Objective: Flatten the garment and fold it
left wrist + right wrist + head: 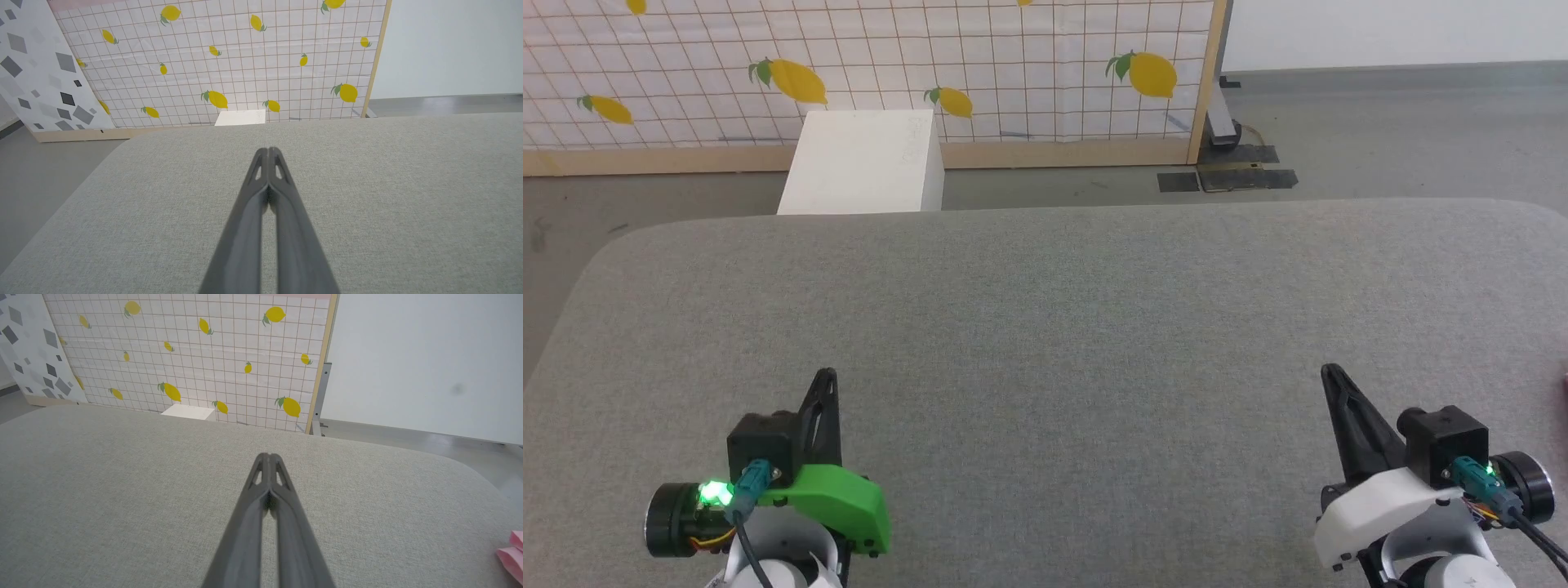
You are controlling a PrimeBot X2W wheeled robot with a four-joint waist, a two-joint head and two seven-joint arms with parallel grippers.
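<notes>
A small corner of the light-pink garment [512, 555] lies on the grey cloth table at the lower right edge of the right wrist view; a sliver of the garment [1565, 377] touches the head view's right edge. Most of it is out of view. My left gripper [826, 376] rests at the lower left over the table, fingers pressed together with nothing between them, as the left wrist view of that gripper [268, 150] confirms. My right gripper [1331, 371] stands at the lower right, also shut and empty, its tips [268, 456] well to the left of the pink cloth.
The grey fabric table [1062, 310] has rounded far corners. Beyond its far edge stand a white box [866, 163] on the floor and a lemon-print grid panel [866, 65] with a wooden frame. Black plates [1229, 178] lie on the floor at the back right.
</notes>
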